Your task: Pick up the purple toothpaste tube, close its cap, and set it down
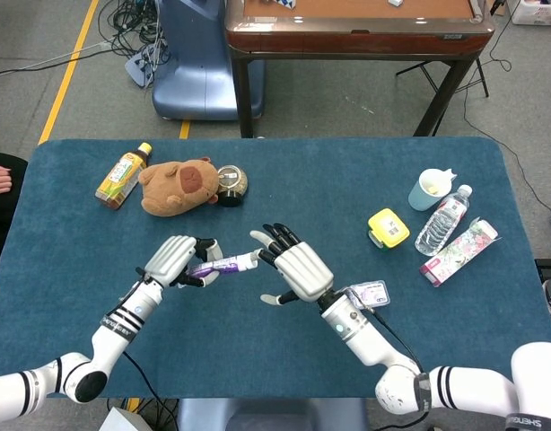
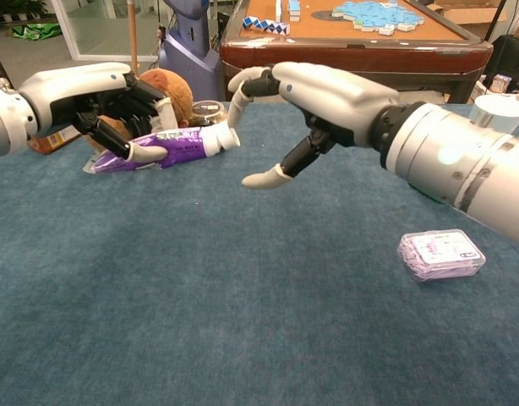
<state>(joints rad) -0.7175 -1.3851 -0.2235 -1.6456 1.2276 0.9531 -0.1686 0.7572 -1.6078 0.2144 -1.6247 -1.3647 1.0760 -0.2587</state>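
Note:
My left hand [image 1: 175, 259] [image 2: 90, 93] grips the purple toothpaste tube [image 1: 214, 267] [image 2: 177, 149] around its middle, holding it level above the blue table [image 1: 284, 359]. The tube's white cap [image 1: 248, 260] [image 2: 219, 140] points toward my right hand and is still partly open. My right hand [image 1: 298, 269] [image 2: 327, 97] is beside it with fingers spread. One of its fingertips [image 2: 235, 118] touches the cap end, and it holds nothing.
A capybara plush [image 1: 179, 186], a round tin [image 1: 231, 182] and a drink bottle [image 1: 123, 175] lie at the back left. A small clear box [image 1: 369, 294] [image 2: 440, 254] sits by my right wrist. A yellow box [image 1: 388, 227], cup [image 1: 430, 189], water bottle [image 1: 442, 220] and pink package [image 1: 459, 251] stand on the right.

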